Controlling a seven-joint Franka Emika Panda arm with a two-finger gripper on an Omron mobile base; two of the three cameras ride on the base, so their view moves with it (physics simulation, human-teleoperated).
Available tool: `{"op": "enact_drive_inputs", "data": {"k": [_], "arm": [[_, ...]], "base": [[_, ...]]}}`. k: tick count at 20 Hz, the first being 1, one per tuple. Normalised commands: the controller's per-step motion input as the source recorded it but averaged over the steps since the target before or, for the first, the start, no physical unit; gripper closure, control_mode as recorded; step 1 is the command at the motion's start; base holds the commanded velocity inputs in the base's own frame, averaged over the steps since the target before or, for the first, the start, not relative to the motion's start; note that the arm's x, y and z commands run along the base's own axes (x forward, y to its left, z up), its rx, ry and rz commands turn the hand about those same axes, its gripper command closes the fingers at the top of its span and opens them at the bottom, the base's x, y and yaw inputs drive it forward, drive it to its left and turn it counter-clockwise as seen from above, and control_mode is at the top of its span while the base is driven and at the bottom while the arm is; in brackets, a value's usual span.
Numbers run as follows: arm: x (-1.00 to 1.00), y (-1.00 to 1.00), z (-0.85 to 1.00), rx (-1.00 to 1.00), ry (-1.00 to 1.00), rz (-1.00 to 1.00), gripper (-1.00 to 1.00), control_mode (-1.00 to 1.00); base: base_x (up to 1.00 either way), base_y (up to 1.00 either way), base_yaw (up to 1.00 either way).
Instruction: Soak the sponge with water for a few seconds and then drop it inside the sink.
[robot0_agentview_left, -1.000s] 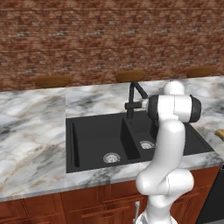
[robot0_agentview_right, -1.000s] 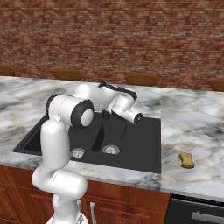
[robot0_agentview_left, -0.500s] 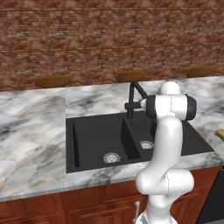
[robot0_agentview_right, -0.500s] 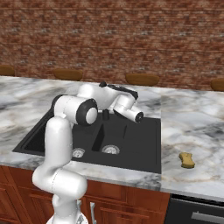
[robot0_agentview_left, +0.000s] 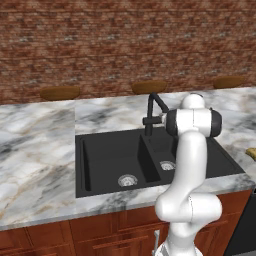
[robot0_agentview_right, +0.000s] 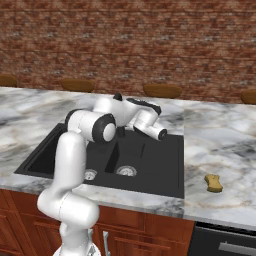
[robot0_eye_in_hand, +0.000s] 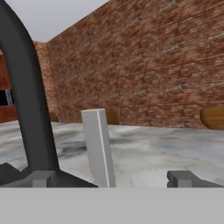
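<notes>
The sponge (robot0_agentview_right: 214, 183) is a small yellow block lying on the marble counter to the right of the black double-basin sink (robot0_agentview_right: 161, 167); it also peeks in at the right edge of the left base view as the sponge (robot0_agentview_left: 251, 153). My gripper (robot0_eye_in_hand: 111, 178) is open at the faucet behind the sink (robot0_agentview_left: 80, 165). In the hand view the faucet's grey lever (robot0_eye_in_hand: 98, 146) stands upright between my two fingertips (robot0_eye_in_hand: 41, 178), with the black spout (robot0_eye_in_hand: 26, 92) curving up on the left. The water is out of view.
Marble counter (robot0_agentview_left: 35, 150) runs on both sides of the sink, with a brick wall behind. Brown rounded tops (robot0_agentview_left: 60, 92) line the counter's far edge. Each basin has a silver drain (robot0_agentview_left: 127, 180). A dark appliance front (robot0_agentview_right: 225, 242) sits below the counter at right.
The arm's elbow has edged slightly left toward the faucet. The jaws stay open, and the sponge has not moved.
</notes>
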Motion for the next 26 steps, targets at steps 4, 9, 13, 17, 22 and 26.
{"op": "enact_drive_inputs", "data": {"k": [4, 9, 13, 17, 22, 26], "arm": [[0.3, 0.0, -0.17, 0.0, 0.01, 0.0, -1.0, -1.0], [0.33, 0.0, -0.19, 0.0, 0.01, 0.0, -1.0, -1.0], [0.21, 0.0, -0.09, 0.0, 0.0, 0.0, -1.0, -1.0], [0.14, 0.0, -0.05, 0.0, 0.0, 0.0, -1.0, -1.0], [0.07, 0.0, -0.03, 0.0, 0.0, 0.0, -1.0, -1.0], [0.04, 0.01, 0.0, 0.0, 0.0, 0.0, -1.0, -1.0]], "base": [[0.0, 0.0, 0.0], [0.0, 0.0, 0.0], [0.0, 0.0, 0.0], [0.0, 0.0, 0.0], [0.0, 0.0, 0.0], [0.0, 0.0, 0.0]]}}
